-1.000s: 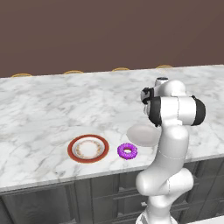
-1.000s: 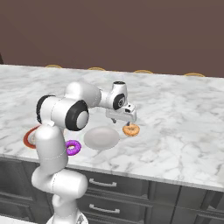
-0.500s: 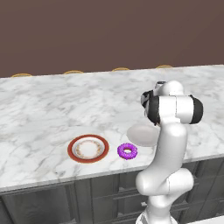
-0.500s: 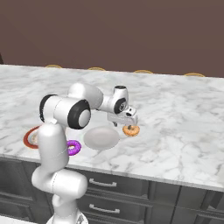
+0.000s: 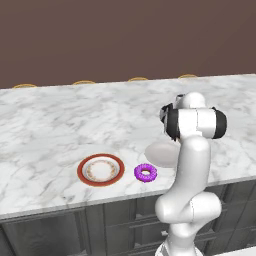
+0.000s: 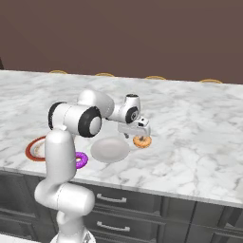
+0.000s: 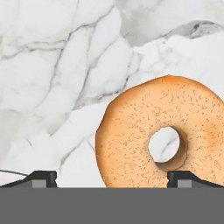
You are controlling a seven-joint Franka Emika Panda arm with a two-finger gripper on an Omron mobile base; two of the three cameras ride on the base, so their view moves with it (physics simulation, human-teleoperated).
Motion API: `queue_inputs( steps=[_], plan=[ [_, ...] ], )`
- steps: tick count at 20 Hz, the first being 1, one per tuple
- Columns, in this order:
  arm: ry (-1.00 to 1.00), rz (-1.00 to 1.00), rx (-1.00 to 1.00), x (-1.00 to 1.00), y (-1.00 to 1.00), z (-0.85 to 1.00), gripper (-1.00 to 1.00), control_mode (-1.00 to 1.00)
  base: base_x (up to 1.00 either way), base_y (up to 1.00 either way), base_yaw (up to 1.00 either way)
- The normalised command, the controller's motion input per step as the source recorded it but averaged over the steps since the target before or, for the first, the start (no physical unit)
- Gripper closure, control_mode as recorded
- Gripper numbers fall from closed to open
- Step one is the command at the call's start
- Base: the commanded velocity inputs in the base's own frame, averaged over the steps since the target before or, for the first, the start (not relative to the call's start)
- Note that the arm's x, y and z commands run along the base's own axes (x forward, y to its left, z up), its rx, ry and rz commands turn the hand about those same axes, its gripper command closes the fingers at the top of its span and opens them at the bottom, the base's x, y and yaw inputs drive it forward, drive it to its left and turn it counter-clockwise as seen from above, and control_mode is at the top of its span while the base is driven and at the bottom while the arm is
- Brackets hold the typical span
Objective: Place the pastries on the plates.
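— What is changing around the pale plate (image 6: 110, 150)?

— The claw (image 6: 135, 133) is coming down over the orange-brown pastry (image 6: 142, 141), which is lying on the worktop (image 6: 199, 133) just beside the pale plate, on the side away from the purple donut (image 6: 80, 159). A second ago it was hanging a little higher. In the hand view the pastry (image 7: 164, 134) is sitting off toward one tip, and the tips are standing wide apart, so the claw is open and gripping nothing.

— So nothing is plated?

— Not yet; I'm judging the first pick is only beginning. The purple donut is lying on the pale plate's other side, between it and the red-rimmed plate (image 5: 100, 170).

— Room to move?

— Beyond the pastry, away from the pale plate, bare marble is stretching out. The pale plate's near rim is sitting close to the worktop's front edge, so the carry is needing care.
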Motion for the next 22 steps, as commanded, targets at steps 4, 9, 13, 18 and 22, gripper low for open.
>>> queue_inputs(
  steps=[4,9,13,18,22],
  plan=[
    [0.02,0.00,0.00,0.01,0.00,-0.24,1.00,-1.00,0.00,0.00,0.00],
    [0.00,0.00,0.00,0.07,0.00,-0.54,1.00,-1.00,0.00,0.00,0.00],
    [0.03,0.00,0.00,0.29,0.00,-0.66,1.00,-1.00,0.00,0.00,0.00],
    [-0.02,0.00,0.04,0.01,-0.13,-0.11,1.00,-1.00,0.00,0.00,0.00],
    [-0.17,0.00,-0.01,-0.11,0.27,0.34,1.00,-1.00,0.00,0.00,0.00]
  ],
)
